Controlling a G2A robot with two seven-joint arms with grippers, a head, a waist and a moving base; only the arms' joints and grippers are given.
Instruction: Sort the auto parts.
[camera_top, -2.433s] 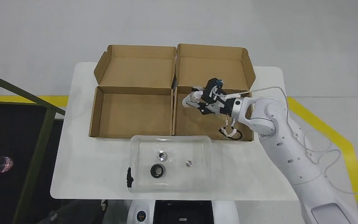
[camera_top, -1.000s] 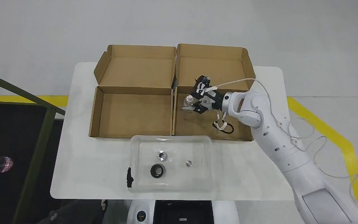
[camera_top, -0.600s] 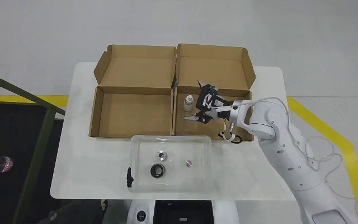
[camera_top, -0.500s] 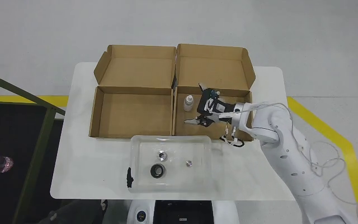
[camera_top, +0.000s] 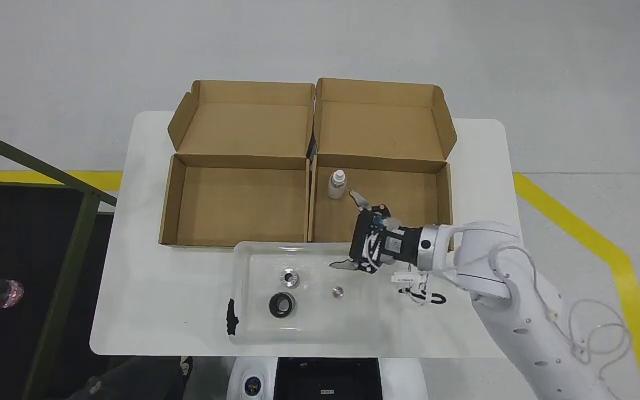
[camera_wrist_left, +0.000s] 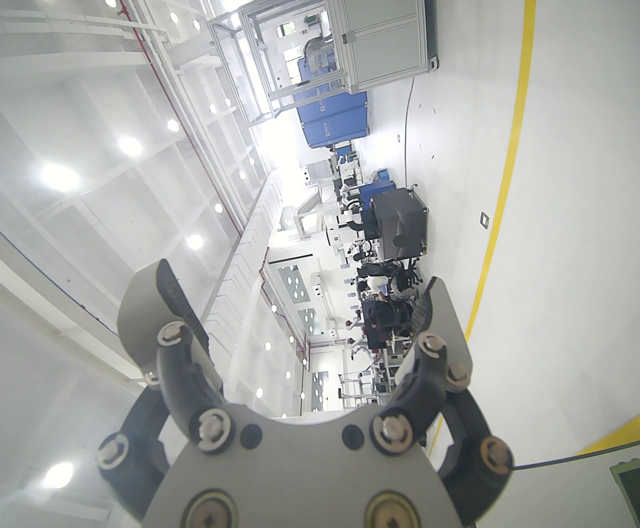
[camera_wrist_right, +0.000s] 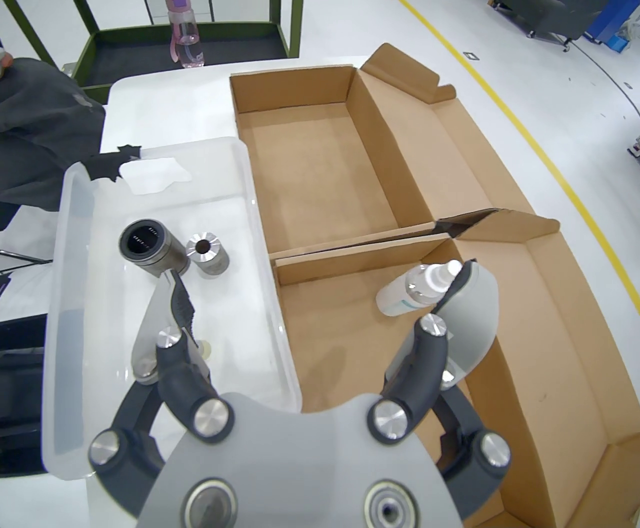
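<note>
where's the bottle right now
In the top view, the bottle sits in the right box, by its left wall near the far corner, beyond the tray.

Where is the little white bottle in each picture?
Top view: bottle in the right cardboard box, far corner beside the other box.
Right wrist view: bottle in that box, just past one fingertip of the right gripper.
Left wrist view: camera faces the hall ceiling.
Shared landmark: the wall where both boxes meet.
</note>
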